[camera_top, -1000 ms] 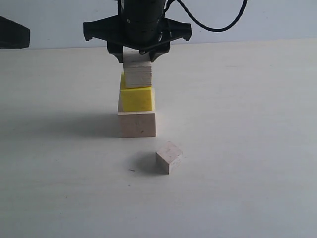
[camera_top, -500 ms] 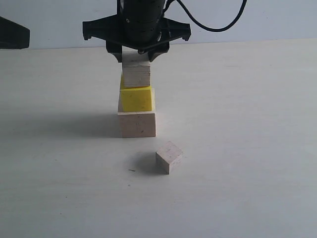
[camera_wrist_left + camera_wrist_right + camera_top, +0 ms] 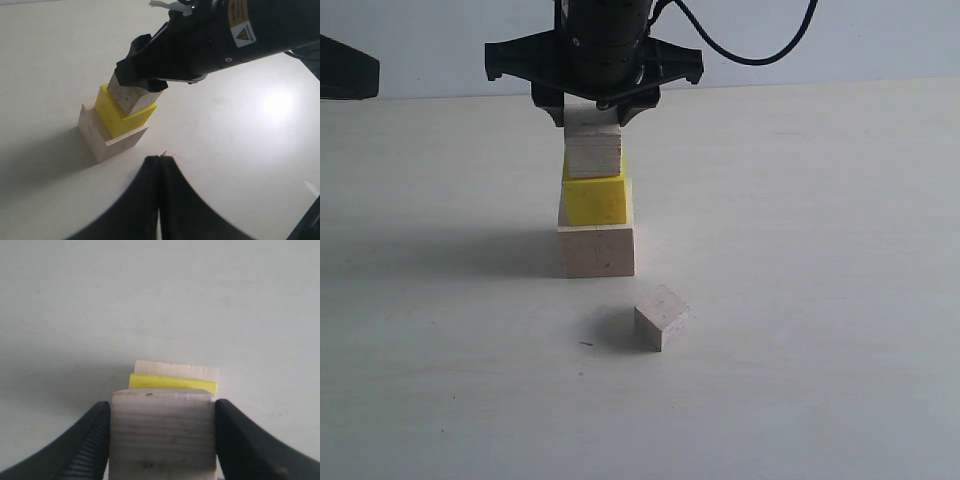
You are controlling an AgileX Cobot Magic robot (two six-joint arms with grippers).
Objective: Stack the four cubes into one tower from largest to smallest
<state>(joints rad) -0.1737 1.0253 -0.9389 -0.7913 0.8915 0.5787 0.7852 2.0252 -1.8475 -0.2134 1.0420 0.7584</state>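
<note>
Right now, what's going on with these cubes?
The right gripper holds a small wooden cube on or just above the yellow cube, which sits on the large wooden cube. The other small wooden cube lies loose on the table in front. The left gripper is shut and empty.

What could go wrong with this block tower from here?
The right tool grips the small pale wooden cube over the bright yellow cube; if it opens unevenly, the cube may tip off. The yellow cube looks slightly off-centre on the large pale wooden cube, so a nudge could topple everything. The other small wooden cube lies close to the large cube; fetching it risks a bump.
</note>
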